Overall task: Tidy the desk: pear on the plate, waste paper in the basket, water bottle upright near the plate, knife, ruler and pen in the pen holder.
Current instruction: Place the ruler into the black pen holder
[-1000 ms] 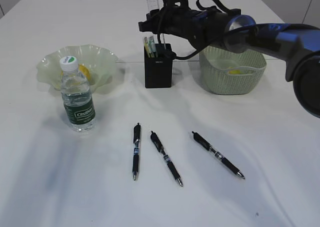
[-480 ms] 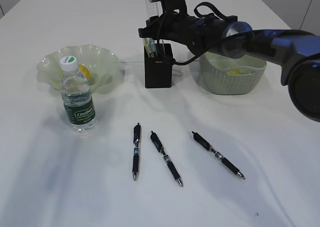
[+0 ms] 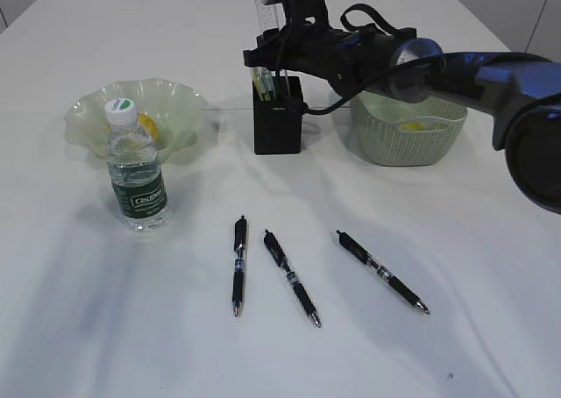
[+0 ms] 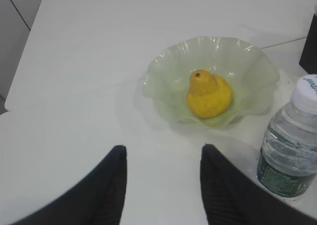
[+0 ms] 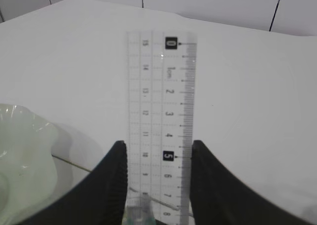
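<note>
My right gripper (image 5: 157,148) reaches across to just above the black pen holder (image 3: 279,122). It is shut on a clear ruler (image 5: 161,101) (image 3: 266,17), which stands upright with its lower end in the holder. A pale green item (image 5: 138,215) also sticks out of the holder. Three black pens (image 3: 238,265) (image 3: 291,277) (image 3: 382,271) lie on the table in front. The yellow pear (image 4: 209,93) sits on the green wavy plate (image 4: 257,66). The water bottle (image 3: 136,170) stands upright beside the plate. My left gripper (image 4: 163,153) is open and empty, above bare table near the plate.
A pale green woven basket (image 3: 408,122) stands right of the pen holder, with something yellow inside. The right arm (image 3: 456,65) stretches over the basket from the right edge. The left arm does not show in the exterior view.
The right gripper has lowered the ruler into the pen holder over the last second. In the last half second nothing has visibly moved.
</note>
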Tool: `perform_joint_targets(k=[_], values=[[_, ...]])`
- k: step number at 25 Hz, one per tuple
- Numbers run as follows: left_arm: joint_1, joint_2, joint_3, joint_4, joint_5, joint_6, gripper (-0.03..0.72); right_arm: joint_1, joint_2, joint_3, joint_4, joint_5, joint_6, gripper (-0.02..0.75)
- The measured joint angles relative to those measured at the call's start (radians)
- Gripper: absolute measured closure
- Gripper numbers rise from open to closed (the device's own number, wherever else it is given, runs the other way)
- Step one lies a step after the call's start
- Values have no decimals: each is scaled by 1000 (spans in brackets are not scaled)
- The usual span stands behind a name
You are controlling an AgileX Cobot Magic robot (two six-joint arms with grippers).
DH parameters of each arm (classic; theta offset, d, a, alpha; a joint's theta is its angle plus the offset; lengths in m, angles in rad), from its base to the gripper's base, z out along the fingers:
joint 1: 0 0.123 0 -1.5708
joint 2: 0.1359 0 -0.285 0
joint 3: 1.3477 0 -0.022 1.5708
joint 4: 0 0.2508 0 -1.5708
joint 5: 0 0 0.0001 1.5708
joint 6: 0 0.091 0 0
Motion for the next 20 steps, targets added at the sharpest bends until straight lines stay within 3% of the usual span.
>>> perform_joint_targets(k=[20], values=[[0, 0, 0, 0, -14, 0, 347, -10, 0, 0, 0, 29, 31, 456]])
